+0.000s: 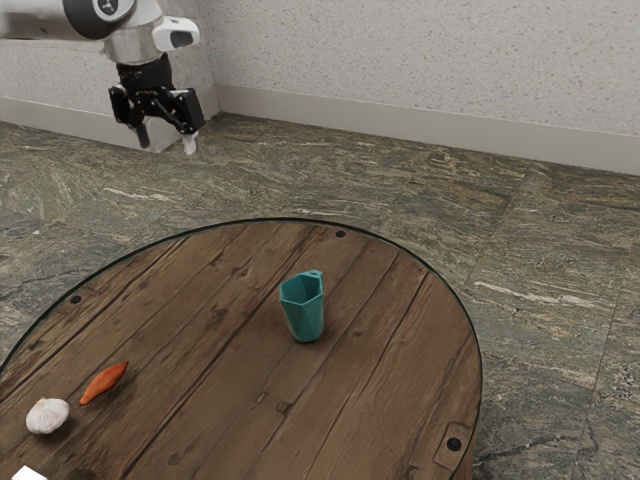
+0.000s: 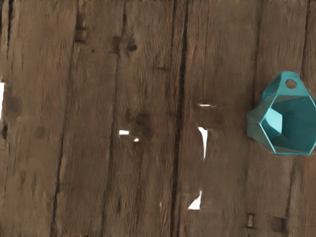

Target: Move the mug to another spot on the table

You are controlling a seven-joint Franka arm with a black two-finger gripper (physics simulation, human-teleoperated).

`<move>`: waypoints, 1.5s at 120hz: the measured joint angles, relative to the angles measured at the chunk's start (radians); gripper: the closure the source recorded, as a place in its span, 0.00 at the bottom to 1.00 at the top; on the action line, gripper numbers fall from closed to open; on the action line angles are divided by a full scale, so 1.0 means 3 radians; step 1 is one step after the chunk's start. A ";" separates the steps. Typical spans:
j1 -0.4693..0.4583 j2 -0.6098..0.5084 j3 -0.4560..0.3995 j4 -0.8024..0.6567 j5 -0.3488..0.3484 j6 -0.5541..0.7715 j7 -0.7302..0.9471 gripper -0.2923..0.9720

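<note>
Pincer (image 1: 167,138) agape, well clear of mug (image 1: 302,307)

A round dark-wood plank table (image 1: 200,330) fills the lower frame. A teal faceted mug (image 1: 302,307) stands near its centre — at lower left, an orange tapered piece (image 1: 103,383) beside a white bulb (image 1: 47,415).

desk (image 1: 380,400): weathered wood planks, rough grain, dark cracks, faint glossy sheen on top. mug (image 1: 302,307): teal, faceted, smooth, matt, looks plastic. floor (image 1: 420,190): veined stone, polished look. wall (image 1: 420,50): speckled, rough plaster. gripper (image 1: 166,140): matt black, fingers (image 1: 188,143) pale at the tips.
</note>
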 joint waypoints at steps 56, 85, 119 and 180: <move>0.0079 0.0990 -0.0077 0.0380 -0.0071 0.0313 -0.0016 0.25; -0.0058 0.1499 -0.0135 0.0555 -0.0127 0.0657 -0.0085 0.25; -0.0351 0.1575 -0.0127 0.0312 -0.0199 0.1042 -0.0210 0.25; -0.0420 0.2204 -0.0191 0.0833 -0.0241 0.1136 -0.0321 0.25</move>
